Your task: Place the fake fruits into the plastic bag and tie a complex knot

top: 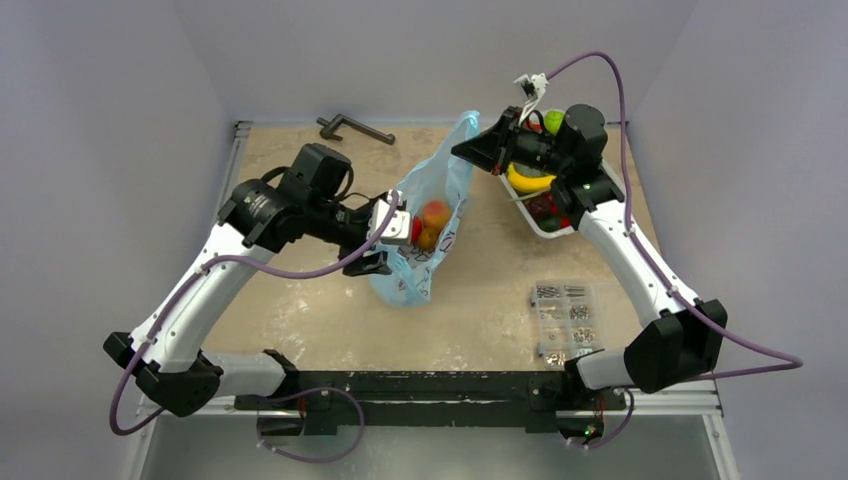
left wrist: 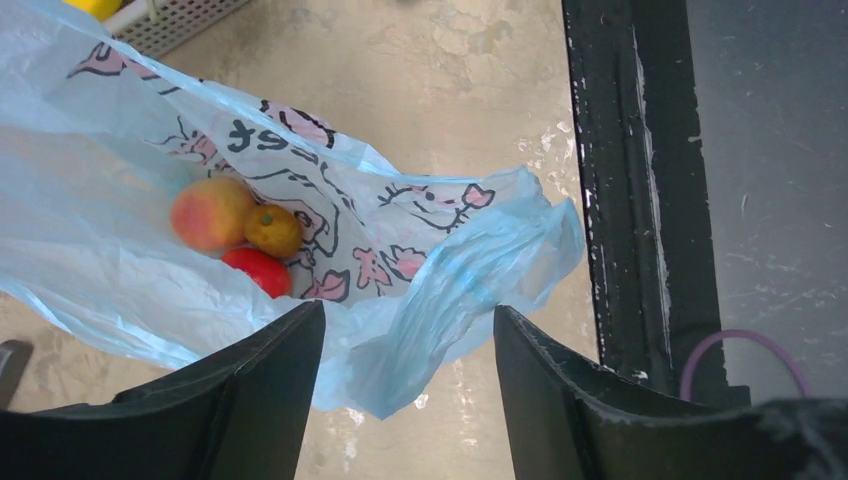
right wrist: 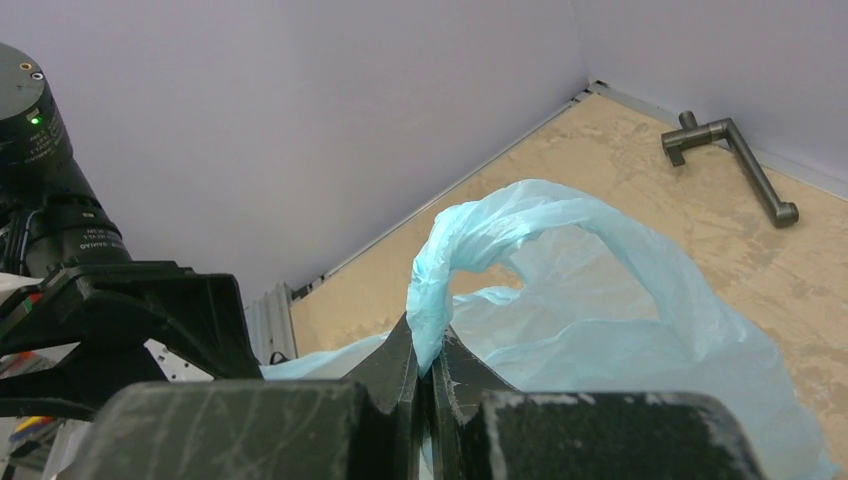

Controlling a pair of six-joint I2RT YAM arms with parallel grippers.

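Bag (top: 410,285) hangs over mid-table, strung between the arms, with three fruits (left wrist: 212,213) (peach-coloured, orange, red) lying in its belly. Right gripper (right wrist: 428,345) has its jaws together, clamped on a handle loop (right wrist: 500,215) and held high. Left gripper (left wrist: 408,312) has its jaws apart, with a fold of bag edge between them, unpinched. Risks: left could pinch both walls and close the mouth. The thin loop could slip from right's pinch, so the bag sags and fruits roll out. Banana (top: 528,182) and others are in the tray (top: 536,228).
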